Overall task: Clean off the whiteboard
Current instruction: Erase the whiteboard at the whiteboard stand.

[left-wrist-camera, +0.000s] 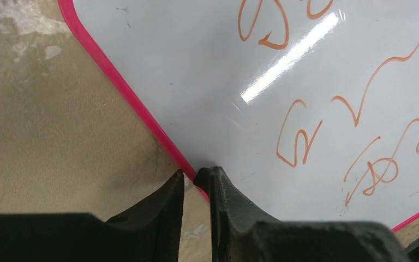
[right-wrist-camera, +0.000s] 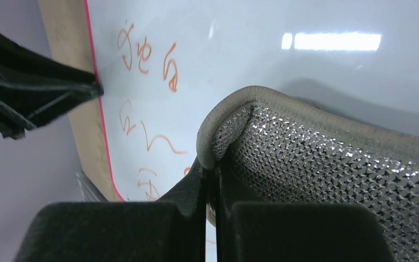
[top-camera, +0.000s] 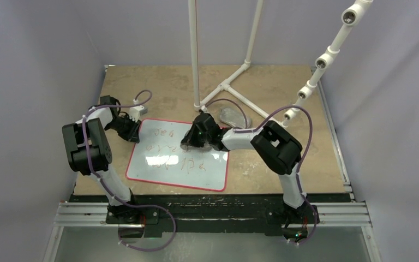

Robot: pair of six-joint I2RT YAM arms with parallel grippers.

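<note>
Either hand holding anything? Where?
Right hand: silvery pad, pinched at its folded edge. Left hand straddles the red rim of the whiteboard; grip unclear.

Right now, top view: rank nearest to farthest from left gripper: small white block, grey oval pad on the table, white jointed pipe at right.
1. small white block, just behind the left gripper.
2. grey oval pad, beyond the whiteboard, far right corner.
3. white jointed pipe, far right.

The silvery pad (right-wrist-camera: 327, 164) runs past the right wrist view's edge, hiding part of the whiteboard (right-wrist-camera: 262, 60).
</note>
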